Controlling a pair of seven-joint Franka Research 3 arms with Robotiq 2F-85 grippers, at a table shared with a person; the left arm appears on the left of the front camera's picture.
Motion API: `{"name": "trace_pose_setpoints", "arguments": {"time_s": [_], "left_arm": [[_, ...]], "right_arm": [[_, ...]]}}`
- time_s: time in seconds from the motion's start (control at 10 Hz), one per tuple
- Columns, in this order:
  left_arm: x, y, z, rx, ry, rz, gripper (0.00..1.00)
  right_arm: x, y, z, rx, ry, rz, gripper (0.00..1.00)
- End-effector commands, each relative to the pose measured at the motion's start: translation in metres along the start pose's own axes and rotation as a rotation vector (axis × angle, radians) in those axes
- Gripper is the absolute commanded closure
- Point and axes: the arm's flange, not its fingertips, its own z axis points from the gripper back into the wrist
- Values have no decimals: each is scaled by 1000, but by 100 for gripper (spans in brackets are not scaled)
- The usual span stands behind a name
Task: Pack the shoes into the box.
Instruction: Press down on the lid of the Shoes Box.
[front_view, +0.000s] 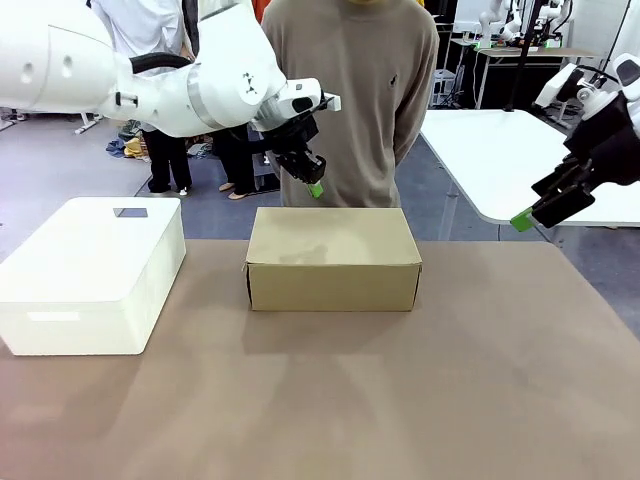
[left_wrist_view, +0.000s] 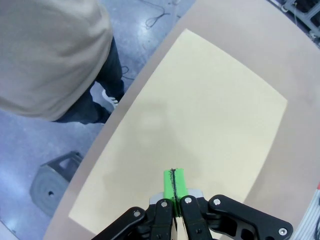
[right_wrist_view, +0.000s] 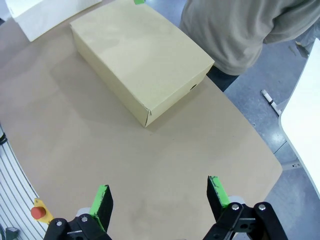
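The tan cardboard box (front_view: 333, 256) stands in the middle of the table with its lid down; it also lies across the left wrist view (left_wrist_view: 200, 115) and at the upper left of the right wrist view (right_wrist_view: 140, 62). The shoes are out of view. My left gripper (front_view: 314, 187) hangs just above the box's far edge, its green pads pressed together on nothing (left_wrist_view: 174, 182). My right gripper (front_view: 528, 216) hovers off the table's right side, well away from the box, with its fingers spread wide and empty (right_wrist_view: 161, 200).
A larger white bin (front_view: 90, 270) with no lid on sits at the table's left. A person in a beige sweater (front_view: 350, 95) stands right behind the box at the far edge. A white table (front_view: 520, 160) is at the back right.
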Motion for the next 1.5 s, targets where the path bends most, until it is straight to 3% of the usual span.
{"name": "trace_pose_setpoints", "arguments": {"time_s": [0.0,1.1,1.4], "left_arm": [[13,3,-12,10,31,20,100],[7,29,-91,16,101,104,100],[1,7,-32,52,31,83,100]], "right_arm": [[1,-1,-1,-5,-8,-1,0],[1,-1,-1,-5,-8,-1,0],[1,-1,-1,-5,-8,-1,0]]}}
